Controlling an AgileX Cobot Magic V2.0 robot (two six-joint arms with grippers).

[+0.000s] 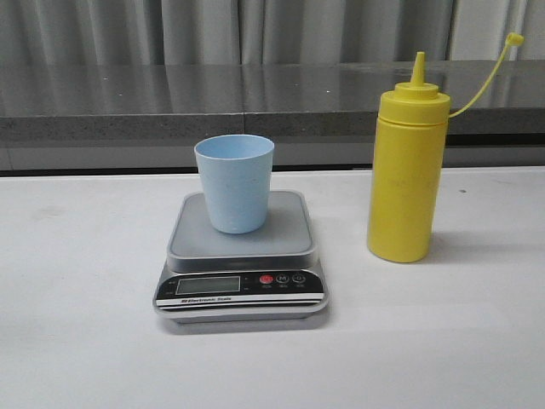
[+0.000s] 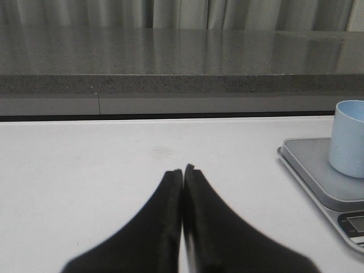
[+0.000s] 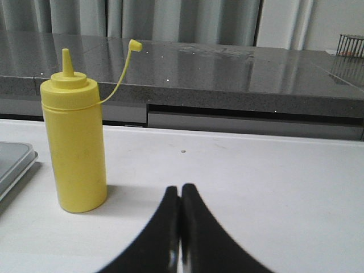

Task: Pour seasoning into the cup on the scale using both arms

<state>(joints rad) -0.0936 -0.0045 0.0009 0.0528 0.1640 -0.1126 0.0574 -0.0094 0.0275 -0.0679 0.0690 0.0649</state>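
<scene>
The pale blue cup (image 1: 235, 182) stands upright on the silver-grey scale (image 1: 241, 260) at the middle of the white table. The yellow seasoning bottle (image 1: 407, 176) stands upright to the right of the scale, nozzle uncovered, its tethered cap (image 1: 514, 38) hanging off to the right. Neither arm shows in the front view. My left gripper (image 2: 183, 169) is shut and empty, well above the table, with the cup (image 2: 348, 138) and scale (image 2: 318, 170) off to one side. My right gripper (image 3: 180, 187) is shut and empty, with the bottle (image 3: 74, 145) standing apart from it.
A dark grey stone counter (image 1: 170, 98) runs along the back of the table, with grey curtains (image 1: 213, 30) behind it. A corner of the scale (image 3: 14, 159) shows beside the bottle in the right wrist view. A small wire basket (image 3: 351, 44) sits far back on the counter.
</scene>
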